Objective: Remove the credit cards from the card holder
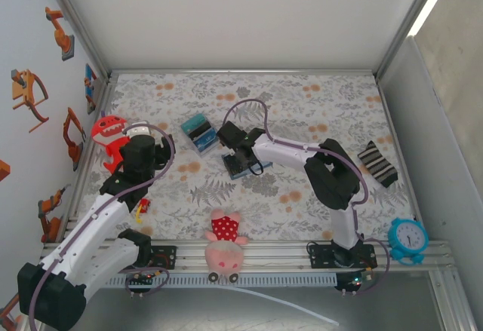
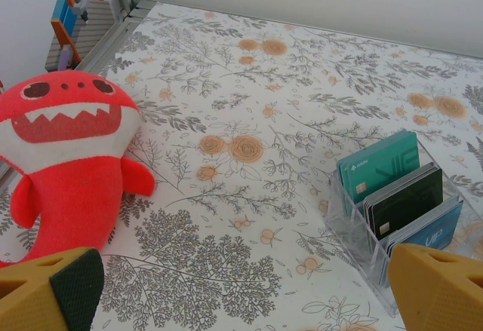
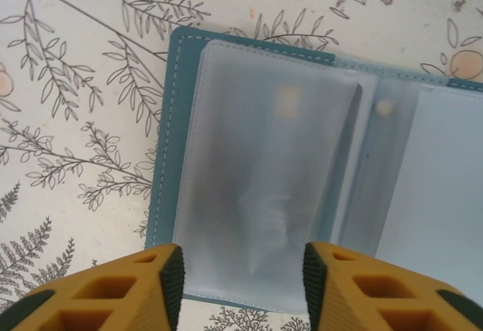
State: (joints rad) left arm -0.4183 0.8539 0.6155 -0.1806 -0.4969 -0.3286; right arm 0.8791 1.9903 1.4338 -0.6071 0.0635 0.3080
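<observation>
1. The blue card, frontmost in the clear card stand, reads "VIP".
2. The teal card carries a small white brand word and faint large letters, both too blurred to read.
3. The alarm clock dial numerals are too small to read.

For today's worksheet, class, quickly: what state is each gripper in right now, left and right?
Left gripper: open, holding nothing.
Right gripper: open, fingers apart over the card holder, gripping nothing.

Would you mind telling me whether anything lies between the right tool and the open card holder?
Nothing visible does: the right tool hangs directly over the flat slate-blue card holder, whose frosted plastic sleeves lie bare beneath it.
</observation>
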